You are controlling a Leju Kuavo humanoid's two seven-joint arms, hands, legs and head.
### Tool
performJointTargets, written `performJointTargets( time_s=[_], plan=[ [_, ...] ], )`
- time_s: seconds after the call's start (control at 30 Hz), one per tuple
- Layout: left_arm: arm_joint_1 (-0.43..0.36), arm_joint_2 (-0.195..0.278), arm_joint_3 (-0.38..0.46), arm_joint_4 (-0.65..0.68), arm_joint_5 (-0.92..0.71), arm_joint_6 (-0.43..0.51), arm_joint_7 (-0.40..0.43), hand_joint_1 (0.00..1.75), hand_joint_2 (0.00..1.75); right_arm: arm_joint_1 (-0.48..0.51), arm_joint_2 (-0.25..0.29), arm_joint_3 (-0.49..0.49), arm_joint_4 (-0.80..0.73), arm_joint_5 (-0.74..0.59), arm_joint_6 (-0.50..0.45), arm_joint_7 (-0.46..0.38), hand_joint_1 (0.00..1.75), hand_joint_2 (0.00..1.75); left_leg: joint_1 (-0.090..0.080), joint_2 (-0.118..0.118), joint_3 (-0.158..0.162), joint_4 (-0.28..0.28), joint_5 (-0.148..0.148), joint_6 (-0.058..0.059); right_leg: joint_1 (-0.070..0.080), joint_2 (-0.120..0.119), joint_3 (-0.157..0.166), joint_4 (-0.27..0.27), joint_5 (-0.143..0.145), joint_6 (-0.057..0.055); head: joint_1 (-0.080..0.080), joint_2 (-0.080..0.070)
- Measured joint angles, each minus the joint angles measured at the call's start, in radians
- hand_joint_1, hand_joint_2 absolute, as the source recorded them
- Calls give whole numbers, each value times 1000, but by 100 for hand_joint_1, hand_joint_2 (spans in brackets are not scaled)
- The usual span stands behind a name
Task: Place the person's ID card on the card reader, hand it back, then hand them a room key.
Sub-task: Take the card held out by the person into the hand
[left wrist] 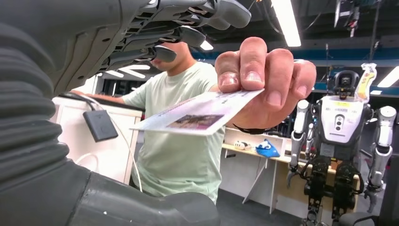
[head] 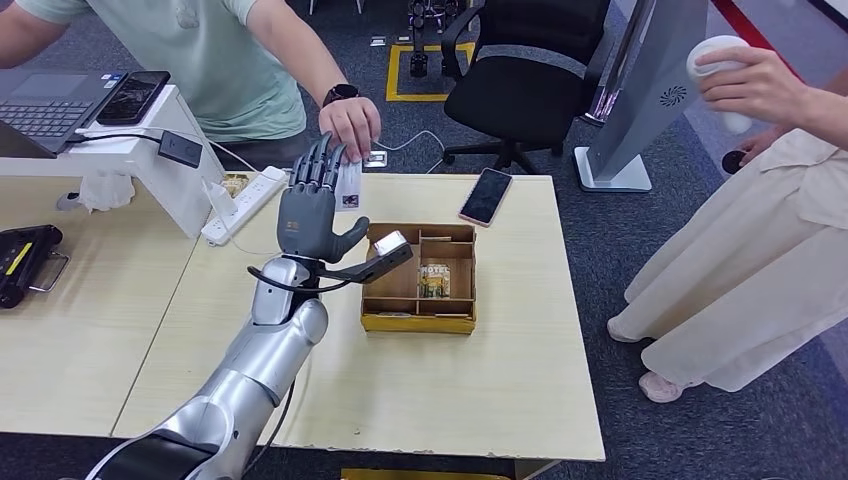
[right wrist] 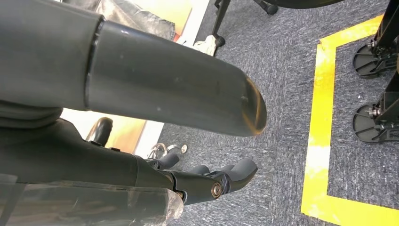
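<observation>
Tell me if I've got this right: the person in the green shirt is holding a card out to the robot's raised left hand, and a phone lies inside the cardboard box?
Not quite. The phone lies on the table beyond the cardboard box, not inside it, as the head view shows. The rest stands: the person's hand holds the card at the robot's raised left hand.

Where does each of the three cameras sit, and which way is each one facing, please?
Head view: high on the body, looking down at the table; left arm and left hand show.
Left wrist view: behind the left hand, facing the person's hand holding the card.
Right wrist view: behind the right hand, looking down at carpet.
Head and left wrist views share the card and the person's hand.
</observation>
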Motion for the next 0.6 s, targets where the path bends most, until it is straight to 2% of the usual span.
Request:
performJointTargets(
  time_s=[0.6],
  plan=[
    [-9, -18, 6, 12, 39, 0, -21, 0, 175, 3, 0, -7, 0, 0, -2, 0, 0, 0, 0, 0, 0, 0, 0, 0, 0, 0, 0, 0, 0, 0, 0, 0]
  ],
)
